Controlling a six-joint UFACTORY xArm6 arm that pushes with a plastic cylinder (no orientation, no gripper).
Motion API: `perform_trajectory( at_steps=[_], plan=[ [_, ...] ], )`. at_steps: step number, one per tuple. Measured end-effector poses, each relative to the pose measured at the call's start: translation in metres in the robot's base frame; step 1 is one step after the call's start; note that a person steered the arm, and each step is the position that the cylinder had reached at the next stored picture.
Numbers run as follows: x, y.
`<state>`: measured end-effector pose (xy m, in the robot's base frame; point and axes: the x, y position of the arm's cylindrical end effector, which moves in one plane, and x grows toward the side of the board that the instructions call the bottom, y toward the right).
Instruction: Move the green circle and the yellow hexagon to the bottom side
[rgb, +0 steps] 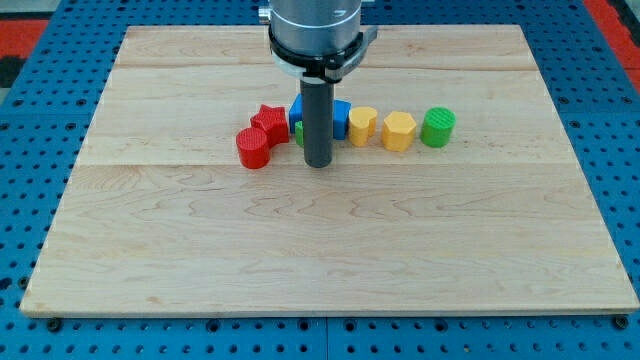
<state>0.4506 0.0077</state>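
Above the frame's centre, my tip (319, 163) sits by the block row; it has no jaws.
Green circle (438, 127) ends the row at right, yellow hexagon (398, 131) beside it, both right of my tip.

Table (330, 250): pale, matt, smooth wood planks. Green circle (438, 127), yellow hexagon (398, 131): ribbed matt plastic. Rod (318, 125): dark, matt.

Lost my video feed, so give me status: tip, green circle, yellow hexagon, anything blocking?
My tip just below the block row, left of both targets. Green circle at row's right end, yellow hexagon beside it, neither moved down. Board below them open.
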Motion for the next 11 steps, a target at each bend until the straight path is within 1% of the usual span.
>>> perform_trajectory(
  at_steps=[1, 2, 3, 4, 5, 6, 7, 8, 9, 10, 11],
  plan=[
    [0.011, 0.103],
    [-0.023, 0.213],
    [-0.086, 0.187],
    [-0.088, 0.112],
    [-0.054, 0.075],
    [-0.052, 0.079],
    [-0.087, 0.128],
    [-0.120, 0.137],
    [-0.075, 0.153],
    [-0.025, 0.125],
    [-0.017, 0.139]
  ],
)
